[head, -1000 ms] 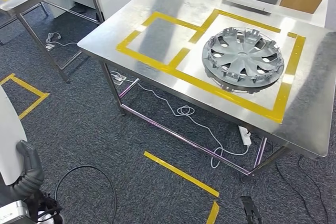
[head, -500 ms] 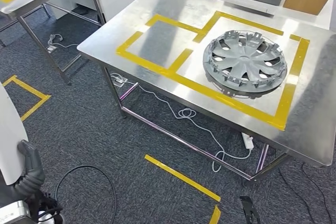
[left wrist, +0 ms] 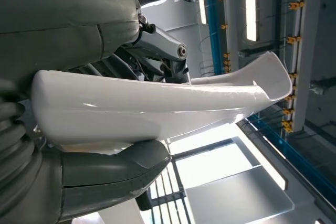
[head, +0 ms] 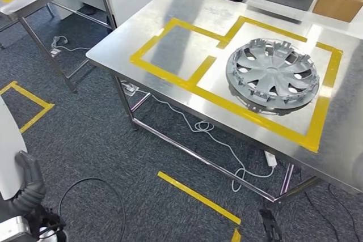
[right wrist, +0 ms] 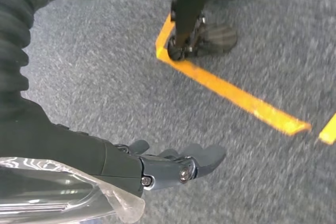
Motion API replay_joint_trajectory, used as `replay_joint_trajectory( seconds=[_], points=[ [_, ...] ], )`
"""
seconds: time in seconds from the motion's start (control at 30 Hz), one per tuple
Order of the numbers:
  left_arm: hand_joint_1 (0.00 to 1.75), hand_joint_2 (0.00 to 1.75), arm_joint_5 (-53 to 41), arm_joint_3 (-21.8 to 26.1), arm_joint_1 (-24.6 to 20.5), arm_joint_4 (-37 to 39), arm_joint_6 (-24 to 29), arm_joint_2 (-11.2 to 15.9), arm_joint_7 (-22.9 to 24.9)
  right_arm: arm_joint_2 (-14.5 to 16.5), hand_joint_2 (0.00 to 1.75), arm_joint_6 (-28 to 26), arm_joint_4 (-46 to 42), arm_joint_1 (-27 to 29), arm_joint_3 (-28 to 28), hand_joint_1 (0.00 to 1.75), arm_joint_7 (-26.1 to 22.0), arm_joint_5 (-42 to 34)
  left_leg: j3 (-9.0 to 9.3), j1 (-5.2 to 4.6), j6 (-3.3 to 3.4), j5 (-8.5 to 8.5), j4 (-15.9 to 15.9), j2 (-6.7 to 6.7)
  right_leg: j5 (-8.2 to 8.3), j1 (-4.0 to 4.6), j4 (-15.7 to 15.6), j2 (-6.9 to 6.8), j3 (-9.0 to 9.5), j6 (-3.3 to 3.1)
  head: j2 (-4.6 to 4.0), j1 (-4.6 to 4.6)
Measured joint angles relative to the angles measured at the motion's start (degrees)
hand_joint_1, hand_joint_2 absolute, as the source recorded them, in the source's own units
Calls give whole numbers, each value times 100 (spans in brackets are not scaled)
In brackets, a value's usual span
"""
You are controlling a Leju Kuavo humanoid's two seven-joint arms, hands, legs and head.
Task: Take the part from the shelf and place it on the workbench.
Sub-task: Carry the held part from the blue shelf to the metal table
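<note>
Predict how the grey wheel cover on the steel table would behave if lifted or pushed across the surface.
The wheel cover looks like thin moulded plastic with open cut-outs, so probably light for its size and slightly flexible. It lies flat, so unlikely to roll or tip. On the smooth steel table it would probably slide easily; its small rim clips may be fragile.

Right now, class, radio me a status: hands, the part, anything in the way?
Right hand open, hanging over carpet. Left hand's state unclear. Hubcap flat on the workbench, inside the yellow tape outline. Nothing resting on it.
</note>
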Motion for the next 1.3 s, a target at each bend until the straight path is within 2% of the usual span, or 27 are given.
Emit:
replay_joint_trajectory(
  seconds=[0.07,0.1,0.17,0.2,0.23,0.27,0.3,0.33,0.4,0.43,0.5,0.53,0.6,0.67,0.7,0.73,0.77,0.83,0.9,0.97,1.0,1.07,1.1,1.2,1.23,1.27,1.3],
  points=[
    [175,175,-1,3,-3,-1,1,-7,0,3,175,5,-2,-15,17,0,-4,-8,112,18,67,-25,-49,0,-151,-2,290,4,-132,33,-1,26],
    [175,175,-1,3,-4,-1,2,-10,0,4,175,5,-3,-21,27,0,-6,-9,149,18,95,-45,-63,5,-287,-1,599,8,-315,35,-1,40],
    [175,175,-1,4,-3,-1,0,-11,0,7,175,3,-3,-11,40,0,-4,-11,185,-1,134,-96,-64,0,-527,2,1313,13,-802,47,-1,58],
    [175,175,0,7,0,-1,0,-11,0,7,175,1,-3,0,42,0,-1,-11,216,-12,141,-129,-64,-8,-539,4,1515,14,-997,52,-1,62],
    [175,175,1,9,3,-1,1,-11,0,7,175,-1,-3,10,43,0,1,-11,262,-21,141,-169,-64,-15,-431,6,1510,14,-1096,53,-1,67],
    [175,175,1,12,5,-1,1,-11,0,7,175,-1,-3,15,44,0,3,-10,325,-28,135,-214,-64,-20,-203,7,1289,14,-1083,45,-1,69],
    [175,175,1,14,5,-1,1,-11,0,7,175,-1,-3,18,45,0,3,-10,401,-34,125,-267,-64,-21,93,9,916,14,-993,29,-1,69],
    [175,175,1,15,5,-1,0,-11,0,7,175,-1,-3,18,45,0,3,-10,468,-40,110,-316,-65,-18,294,17,587,12,-896,7,-1,65],
    [175,175,0,19,4,-1,-1,-11,0,5,175,1,-4,13,46,0,3,-11,532,-45,52,-401,-66,-15,426,51,166,7,-750,-65,-1,55],
    [175,175,-1,23,5,-1,-2,-11,0,5,175,1,-5,14,46,0,3,-11,543,-46,17,-421,-56,-13,382,70,137,3,-725,-109,-1,43],
    [175,175,-2,30,8,-3,-4,-11,0,7,175,1,-7,19,48,0,3,-12,556,-42,-43,-440,-5,-11,427,69,85,6,-641,-190,-1,31],
    [175,175,-3,32,5,-5,-4,-10,0,8,175,1,-7,19,48,0,2,-13,513,-39,-71,-428,130,-8,420,56,62,6,-594,-222,-1,22],
    [175,175,-3,35,1,-8,-2,-5,0,10,175,3,-8,6,48,0,-2,-18,214,-18,-136,-496,676,0,391,33,18,8,-494,-278,-1,9],
    [175,175,-2,39,2,-8,-1,-2,0,9,175,4,-8,1,48,0,-2,-26,-246,16,-203,-770,1366,4,323,28,8,10,-414,-312,-1,6],
    [175,175,-1,40,4,-8,-1,-2,0,9,175,4,-8,3,48,0,-1,-29,-429,32,-224,-897,1570,5,282,28,7,12,-371,-313,-1,6],
    [175,175,-1,40,4,-8,-1,-1,0,10,175,5,-8,7,48,0,-1,-30,-533,43,-234,-925,1611,7,240,26,7,17,-320,-307,-1,7],
    [175,175,-1,41,4,-8,-1,-1,0,10,175,5,-8,9,48,0,-1,-30,-542,49,-233,-806,1462,8,196,23,7,22,-260,-297,-1,5],
    [175,175,-1,42,4,-8,-1,-1,0,12,175,6,-8,10,48,0,-2,-30,-377,52,-201,-258,788,16,108,17,0,28,-157,-263,-1,4],
    [175,175,3,43,5,-8,-1,-1,0,13,175,5,-8,4,48,0,1,-32,-227,28,-145,11,241,32,23,28,1,32,-98,-192,-1,8],
    [175,175,17,43,8,-8,-1,-3,0,14,175,4,-8,-3,49,0,5,-39,-195,8,-72,-7,103,33,-3,41,22,27,-38,-94,-1,13],
    [175,175,27,43,10,-8,-1,-6,0,13,175,4,-8,-5,49,0,7,-43,-162,16,-29,44,85,30,-16,39,23,19,-25,-51,-1,14],
    [175,175,47,42,8,-8,-1,-11,0,13,175,2,-9,-15,52,0,7,-45,-69,32,42,50,53,31,-70,35,190,15,-76,1,-1,30],
    [175,175,56,41,7,-7,-1,-13,0,13,175,3,-9,-22,54,0,7,-48,-28,37,71,40,44,33,-150,32,441,15,-224,8,-1,41],
    [175,175,88,40,7,16,-1,-14,0,15,175,7,-8,-10,59,0,14,-75,14,7,125,-35,42,22,-493,35,1418,17,-902,27,-1,72],
    [175,175,101,41,8,39,-2,-14,0,14,175,9,-8,2,58,0,19,-87,41,-3,129,-65,42,13,-511,39,1519,18,-1040,28,-1,77],
    [175,175,113,42,8,67,-3,-14,0,14,175,11,-8,8,58,0,24,-98,81,-12,128,-101,42,5,-402,44,1425,18,-1081,16,-1,80],
    [175,175,120,42,8,98,-4,-14,0,14,175,15,-8,11,58,0,27,-108,134,-19,122,-140,42,0,-171,47,1145,18,-1024,1,-1,80]
  ],
)
